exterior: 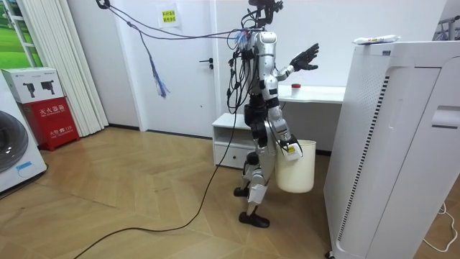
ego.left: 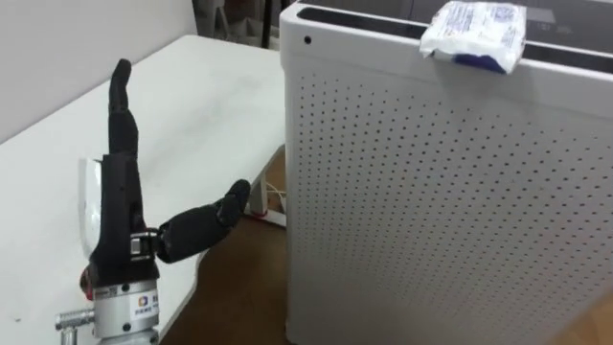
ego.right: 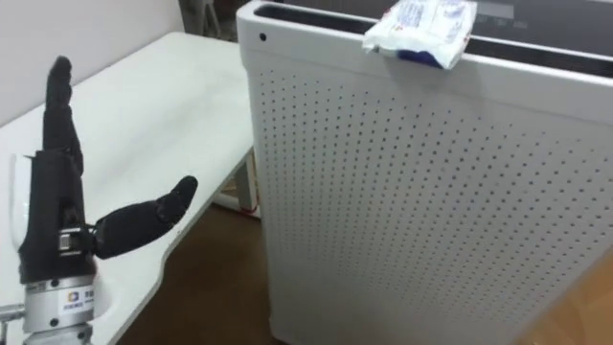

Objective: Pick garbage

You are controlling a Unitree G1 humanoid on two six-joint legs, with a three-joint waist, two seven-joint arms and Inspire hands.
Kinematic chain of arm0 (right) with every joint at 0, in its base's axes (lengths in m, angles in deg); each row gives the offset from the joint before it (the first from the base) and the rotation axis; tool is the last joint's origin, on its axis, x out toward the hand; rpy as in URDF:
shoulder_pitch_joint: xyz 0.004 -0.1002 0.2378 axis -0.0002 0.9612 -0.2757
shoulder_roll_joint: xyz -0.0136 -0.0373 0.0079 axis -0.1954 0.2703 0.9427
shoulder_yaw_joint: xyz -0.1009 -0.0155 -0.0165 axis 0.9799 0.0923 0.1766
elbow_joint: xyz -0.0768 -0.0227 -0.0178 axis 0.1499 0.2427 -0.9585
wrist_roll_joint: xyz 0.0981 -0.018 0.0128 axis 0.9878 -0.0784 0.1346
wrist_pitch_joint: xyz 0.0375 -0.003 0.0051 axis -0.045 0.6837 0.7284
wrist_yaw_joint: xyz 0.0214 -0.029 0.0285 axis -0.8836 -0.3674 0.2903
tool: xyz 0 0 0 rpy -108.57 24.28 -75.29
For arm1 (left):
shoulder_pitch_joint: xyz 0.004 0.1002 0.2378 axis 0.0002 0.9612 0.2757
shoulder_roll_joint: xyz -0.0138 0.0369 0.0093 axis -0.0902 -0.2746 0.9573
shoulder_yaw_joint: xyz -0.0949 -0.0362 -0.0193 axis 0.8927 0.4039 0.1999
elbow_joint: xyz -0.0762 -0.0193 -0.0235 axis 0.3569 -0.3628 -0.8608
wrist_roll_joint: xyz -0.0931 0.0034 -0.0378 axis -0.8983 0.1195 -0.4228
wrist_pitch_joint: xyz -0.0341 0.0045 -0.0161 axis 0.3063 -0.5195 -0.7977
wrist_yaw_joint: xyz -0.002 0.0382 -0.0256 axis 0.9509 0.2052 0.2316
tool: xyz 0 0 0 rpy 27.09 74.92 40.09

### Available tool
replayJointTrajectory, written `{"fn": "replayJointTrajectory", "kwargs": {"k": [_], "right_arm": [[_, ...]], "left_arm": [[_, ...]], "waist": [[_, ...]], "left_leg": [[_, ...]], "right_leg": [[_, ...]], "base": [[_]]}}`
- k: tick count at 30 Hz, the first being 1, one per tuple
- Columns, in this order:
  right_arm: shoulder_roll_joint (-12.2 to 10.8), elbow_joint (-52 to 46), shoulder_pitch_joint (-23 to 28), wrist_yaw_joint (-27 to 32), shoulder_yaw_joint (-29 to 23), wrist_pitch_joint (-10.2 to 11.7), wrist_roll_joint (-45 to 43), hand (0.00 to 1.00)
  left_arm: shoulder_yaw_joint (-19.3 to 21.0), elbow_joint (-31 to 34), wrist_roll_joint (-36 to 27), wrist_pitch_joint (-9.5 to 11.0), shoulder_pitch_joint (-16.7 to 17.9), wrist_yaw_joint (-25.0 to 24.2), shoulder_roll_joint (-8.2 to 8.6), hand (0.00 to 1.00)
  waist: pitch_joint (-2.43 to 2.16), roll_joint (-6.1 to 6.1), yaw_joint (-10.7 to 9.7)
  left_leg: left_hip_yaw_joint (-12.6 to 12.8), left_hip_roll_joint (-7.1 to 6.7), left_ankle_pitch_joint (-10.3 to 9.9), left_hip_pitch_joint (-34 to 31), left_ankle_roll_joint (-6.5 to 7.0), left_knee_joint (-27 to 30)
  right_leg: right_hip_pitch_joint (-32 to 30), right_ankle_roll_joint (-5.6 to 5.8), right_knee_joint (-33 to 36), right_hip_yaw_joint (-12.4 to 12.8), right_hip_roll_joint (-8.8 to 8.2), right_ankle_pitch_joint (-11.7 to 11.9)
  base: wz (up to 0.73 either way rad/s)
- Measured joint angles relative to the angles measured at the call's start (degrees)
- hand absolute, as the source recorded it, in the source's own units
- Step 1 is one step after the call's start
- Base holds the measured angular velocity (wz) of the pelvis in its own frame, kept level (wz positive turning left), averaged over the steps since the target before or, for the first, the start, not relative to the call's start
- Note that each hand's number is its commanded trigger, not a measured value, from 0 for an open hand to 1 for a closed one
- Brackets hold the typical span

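The left hand (ego.left: 120,192) has a matt black covering above a bright metal wrist collar. Right of the hand, the cabinet (ego.left: 431,192) has a matt white perforated panel. The packet (ego.left: 476,34) on the cabinet top is crinkled, glossy plastic film.

Lower left of the frame, the left robot hand (ego.left: 120,206) is matte black above a silver metal wrist cuff (small label on it). Mid-frame in the room view: silver-grey body, black joints, dark cables bunched at the chest.
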Motion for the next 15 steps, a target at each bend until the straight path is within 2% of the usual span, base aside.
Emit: {"fn": "replayJointTrajectory", "kwargs": {"k": [5, 15], "right_arm": [[0.0, 0.5, -0.1, -0.6, 1.2, 0.0, -0.2, 1.00], [-0.2, 0.6, 0.1, -2.4, 1.7, 0.0, -0.2, 1.00]], "left_arm": [[-0.2, 0.0, 0.1, 0.0, 0.4, 0.2, -0.04, 0.00], [-0.6, -0.1, 0.7, 0.0, 3.8, 0.1, -0.20, 0.00]], "waist": [[-0.18, -0.71, 0.0], [-0.24, -0.36, 0.2]], "left_leg": [[0.0, 0.22, 0.0, 0.4, 0.00, -0.5], [0.0, 0.43, 0.0, 1.4, -0.09, -1.6]], "right_leg": [[0.7, 0.01, -1.0, -0.1, 0.20, 0.0], [2.2, -0.04, -2.7, -0.3, 0.83, 0.3]], "base": [[0.00], [0.01]]}}
